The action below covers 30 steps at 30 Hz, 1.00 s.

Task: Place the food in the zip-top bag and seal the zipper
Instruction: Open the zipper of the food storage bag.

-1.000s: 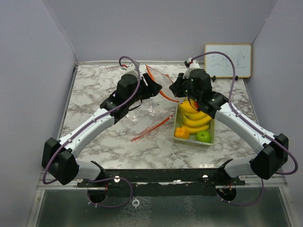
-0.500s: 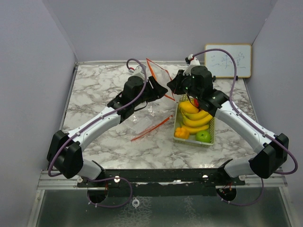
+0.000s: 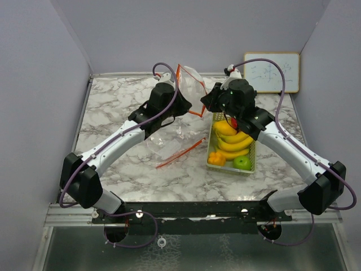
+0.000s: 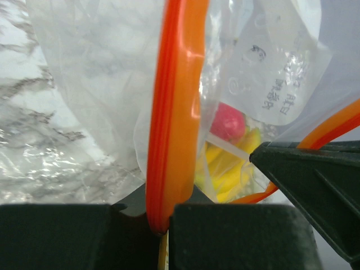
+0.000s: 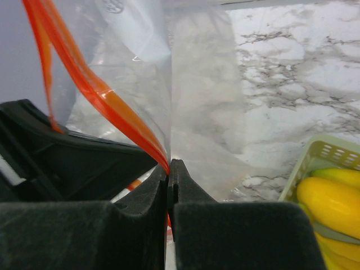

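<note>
Now, zip-top bag (image 3: 189, 84): you are holding it lifted over the far middle of the table (image 3: 113, 113), strung between both grippers
Left gripper (image 4: 163, 216): clenching on the orange zipper (image 4: 175, 112), the strip running upright away from its jaws
Right gripper (image 5: 169, 180): pinching the opposite zipper strip, jaws closed
Food: bananas (image 3: 231, 141), orange (image 3: 216, 158) and green apple (image 3: 242, 163) are sitting in the pale green tray (image 3: 253, 148), near-right of the bag; red-pink fruit (image 4: 228, 121) is showing through the film
Key relation: tray is lying beneath the right arm, so that arm is nearer for fetching
Pose: both arms are reaching forward, wrists converging
</note>
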{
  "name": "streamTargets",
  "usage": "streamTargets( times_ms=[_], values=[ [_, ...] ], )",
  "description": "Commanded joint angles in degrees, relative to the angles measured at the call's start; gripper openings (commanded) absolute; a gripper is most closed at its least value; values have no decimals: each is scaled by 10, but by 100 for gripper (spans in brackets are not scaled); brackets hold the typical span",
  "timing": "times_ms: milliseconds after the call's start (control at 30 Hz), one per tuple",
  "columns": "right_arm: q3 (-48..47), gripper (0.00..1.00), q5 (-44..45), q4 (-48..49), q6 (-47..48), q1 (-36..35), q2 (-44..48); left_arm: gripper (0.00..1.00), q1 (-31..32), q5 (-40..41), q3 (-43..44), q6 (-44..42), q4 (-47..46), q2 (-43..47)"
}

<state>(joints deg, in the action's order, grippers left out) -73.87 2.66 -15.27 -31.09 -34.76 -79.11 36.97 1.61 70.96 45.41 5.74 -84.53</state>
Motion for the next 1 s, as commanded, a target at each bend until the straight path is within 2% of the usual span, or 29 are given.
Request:
streamTargets(
  times_ms=[0, 167, 300, 400, 500, 600, 700, 867, 967],
  values=[
    [20, 2, 116, 5, 24, 2, 25, 0, -18, 61, 80, -111, 167, 43],
    [38, 2, 171, 11, -3, 10, 6, 0, -21, 81, 144, -206, 345, 74],
    [18, 2, 163, -33, -21, 10, -32, 0, -21, 70, 157, -254, 435, 76],
    [21, 2, 151, -62, -29, 10, -55, 0, -22, 70, 136, -261, 467, 79],
    [53, 2, 132, -64, -28, 10, -61, 0, -22, 49, 98, -255, 455, 81],
    [79, 4, 78, -56, -7, 10, -58, 0, -21, 11, 45, -238, 396, 77],
    [85, 15, 23, -41, 21, 10, -46, 0, -21, -12, 7, -213, 326, 55],
    [69, 38, 7, -65, 40, 10, -17, 0, -21, -36, -3, -199, 276, 13],
    [66, 40, 2, -73, 49, 10, -1, 0, -21, -46, -4, -200, 263, 2]
  ],
)
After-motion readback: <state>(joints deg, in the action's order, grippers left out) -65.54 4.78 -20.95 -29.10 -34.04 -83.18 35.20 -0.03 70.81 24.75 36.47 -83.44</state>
